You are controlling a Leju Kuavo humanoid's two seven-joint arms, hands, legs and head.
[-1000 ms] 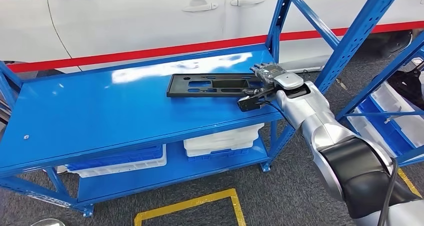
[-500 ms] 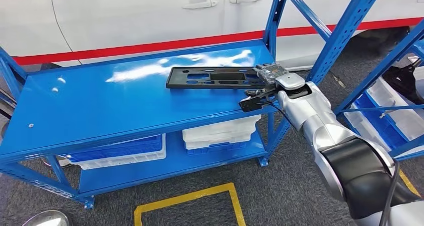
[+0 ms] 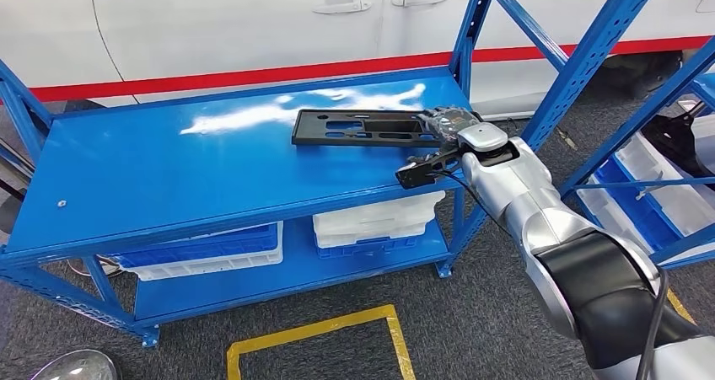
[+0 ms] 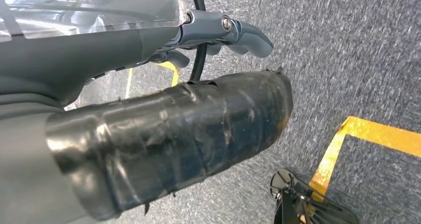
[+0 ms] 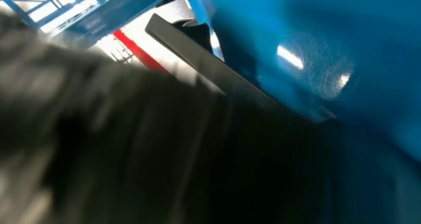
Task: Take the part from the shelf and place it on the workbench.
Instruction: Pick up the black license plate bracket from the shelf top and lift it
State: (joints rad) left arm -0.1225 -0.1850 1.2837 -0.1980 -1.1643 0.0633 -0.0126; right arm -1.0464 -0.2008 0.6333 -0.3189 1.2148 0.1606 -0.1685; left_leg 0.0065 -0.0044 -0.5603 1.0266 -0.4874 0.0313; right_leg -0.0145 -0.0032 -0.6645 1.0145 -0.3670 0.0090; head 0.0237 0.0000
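The right robot hand [image 3: 448, 124] is open at the right end of the flat black part [image 3: 362, 127], at 1 o'clock on the blue desk [image 3: 169, 178]; the left robot hand's [image 4: 218, 28] grip cannot be told.

Grey carpet floor [image 3: 472, 329], yellow floor tape [image 3: 320, 334], white car [image 3: 211, 26] behind, white bins [image 3: 375, 220] below

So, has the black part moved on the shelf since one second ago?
No. The camera shifted, but the black part keeps its place beside the blue upright post, with the right hand at its end.
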